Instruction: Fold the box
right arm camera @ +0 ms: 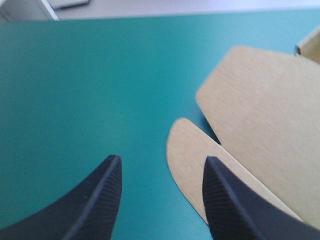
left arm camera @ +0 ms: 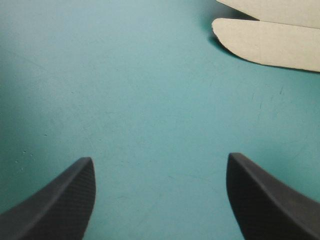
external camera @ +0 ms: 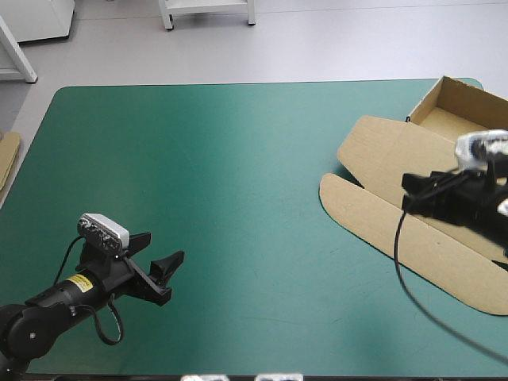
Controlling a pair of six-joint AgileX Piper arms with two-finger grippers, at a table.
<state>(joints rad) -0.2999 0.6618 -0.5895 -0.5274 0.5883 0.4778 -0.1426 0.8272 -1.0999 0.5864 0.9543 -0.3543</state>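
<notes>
Looking down from the high view, you have the box (external camera: pixel 381 155) at the table's right side, reaching toward the far right corner. Its tray part (external camera: pixel 456 107) stands with walls raised nearest that corner. The lid lies flat on the teal-green cover (external camera: pixel 238 159), spreading toward the table's middle, with a long rounded flap (external camera: pixel 357 210) on its near side.

Your right gripper (external camera: pixel 406 193) hangs over the flat lid, pointing toward the table's left. From its own wrist view the right gripper (right arm camera: pixel 162 158) has its black fingers (right arm camera: pixel 100 200) parted by a moderate gap and holding nothing. One finger is over bare cover, the other over the edge of the rounded flap (right arm camera: pixel 192 160), and the broad lid panel (right arm camera: pixel 260 110) lies just beyond that.

Your left gripper (external camera: pixel 167 244) is near the table's near left corner, well apart from the box. In its wrist view the left gripper (left arm camera: pixel 160 157) has its fingers (left arm camera: pixel 65 200) spread wide with only the cover between them. The flap's rounded end (left arm camera: pixel 270 45) shows far ahead and off to one side. A wide stretch of bare cover lies between this gripper and the brown board.

Off at the table's left edge you can see a sliver of more board (external camera: pixel 8 155), away from both grippers.
</notes>
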